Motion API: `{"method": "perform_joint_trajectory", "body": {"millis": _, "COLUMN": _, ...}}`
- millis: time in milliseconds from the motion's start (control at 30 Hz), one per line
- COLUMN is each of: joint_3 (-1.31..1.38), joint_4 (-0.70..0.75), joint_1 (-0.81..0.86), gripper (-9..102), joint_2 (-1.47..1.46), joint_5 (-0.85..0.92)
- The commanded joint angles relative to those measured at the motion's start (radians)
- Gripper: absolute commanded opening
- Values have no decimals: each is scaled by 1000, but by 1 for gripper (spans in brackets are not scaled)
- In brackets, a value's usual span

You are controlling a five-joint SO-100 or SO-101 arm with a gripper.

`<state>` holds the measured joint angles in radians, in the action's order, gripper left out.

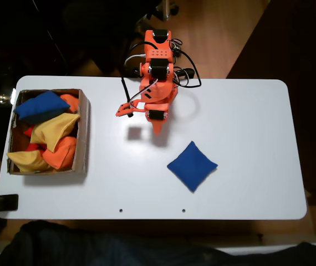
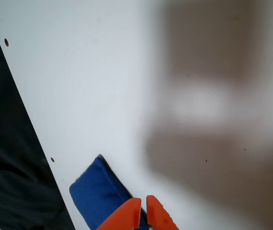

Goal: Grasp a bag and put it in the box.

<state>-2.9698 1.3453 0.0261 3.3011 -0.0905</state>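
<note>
The bag [image 1: 192,165] is a square royal-blue beanbag lying flat on the white table [image 1: 241,122], right of centre and turned like a diamond. My orange gripper [image 1: 158,130] hangs over the table just up and left of it, apart from it, pointing toward the front edge. In the wrist view the two orange fingertips [image 2: 132,211] sit almost together with nothing between them, so the gripper [image 2: 143,208] is shut, and the bag [image 2: 98,191] lies just beside them at the bottom. The brown cardboard box [image 1: 83,133] stands at the table's left end.
Inside the box lie yellow [image 1: 55,128] and orange beanbags [image 1: 61,154] and another blue one [image 1: 40,106]. Dark cables [image 1: 188,72] trail by the arm's base. The table's front edge [image 2: 31,124] runs close to the bag, with dark cloth beyond it.
</note>
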Motion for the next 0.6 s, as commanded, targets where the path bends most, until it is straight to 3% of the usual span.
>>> {"method": "perform_joint_trajectory", "body": {"millis": 0, "joint_3": 38, "joint_4": 3, "joint_1": -6, "gripper": 0, "joint_2": -5, "joint_5": -2}}
{"method": "perform_joint_trajectory", "body": {"millis": 567, "joint_3": 38, "joint_4": 3, "joint_1": 0, "gripper": 0, "joint_2": -5, "joint_5": -8}}
